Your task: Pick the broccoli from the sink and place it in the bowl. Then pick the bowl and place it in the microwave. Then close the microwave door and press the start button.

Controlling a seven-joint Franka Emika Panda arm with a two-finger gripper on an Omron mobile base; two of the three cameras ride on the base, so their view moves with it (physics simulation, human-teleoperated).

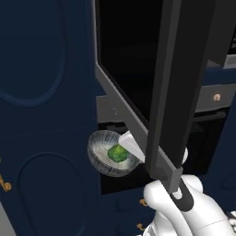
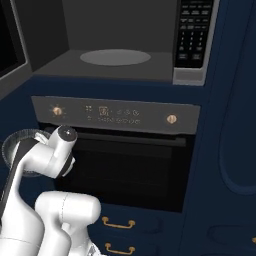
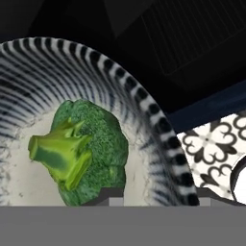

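The broccoli (image 3: pixel 79 151), bright green and lumpy, lies in the ribbed bowl (image 1: pixel 102 159) at lower centre of the left view, below the open microwave (image 2: pixel 115 57). My gripper grips the rim. I'd keep the bowl level and clear the door (image 1: pixel 177 87) while lifting.

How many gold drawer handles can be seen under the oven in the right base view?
2. One handle is on the drawer right below the oven; the other handle is directly beneath it at the bottom edge. The arm may hide more to the left.
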